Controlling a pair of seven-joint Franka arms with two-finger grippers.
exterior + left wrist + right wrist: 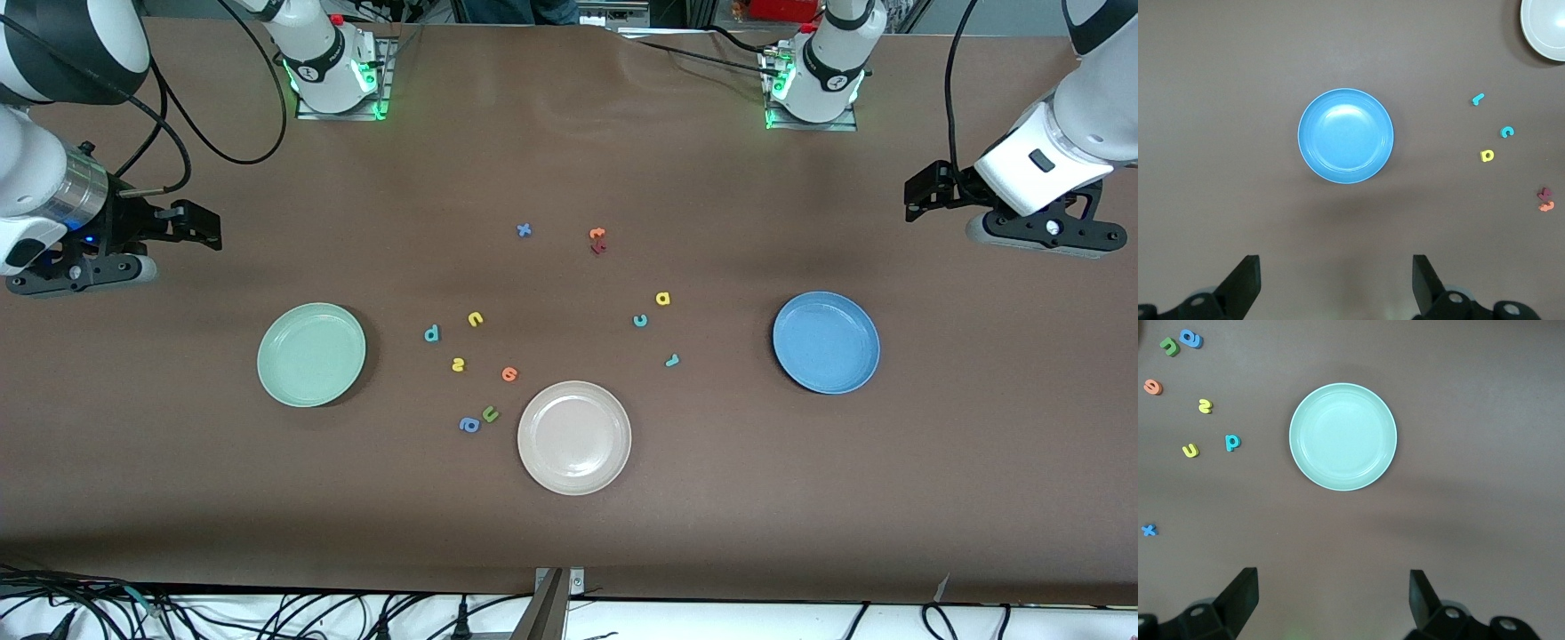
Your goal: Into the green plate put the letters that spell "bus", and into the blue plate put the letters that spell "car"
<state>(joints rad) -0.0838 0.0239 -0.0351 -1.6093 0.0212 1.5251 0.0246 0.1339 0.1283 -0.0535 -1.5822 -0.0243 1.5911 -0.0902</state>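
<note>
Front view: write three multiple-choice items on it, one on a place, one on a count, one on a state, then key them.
1. Where does the teal b lie?
A. in the green plate
B. on the table between the green plate and the yellow u
C. on the cream plate

2. How many plates are on the table?
A. two
B. three
C. four

3. What is in the blue plate?
A. nothing
B. the teal c
C. three letters

Key:
1 B, the b rests on bare table beside the green plate, the u just past it.
2 B, green, blue and the cream plate.
3 A, its bowl shows only blue; the teal c, yellow a and teal r lie on the table beside it.
</note>
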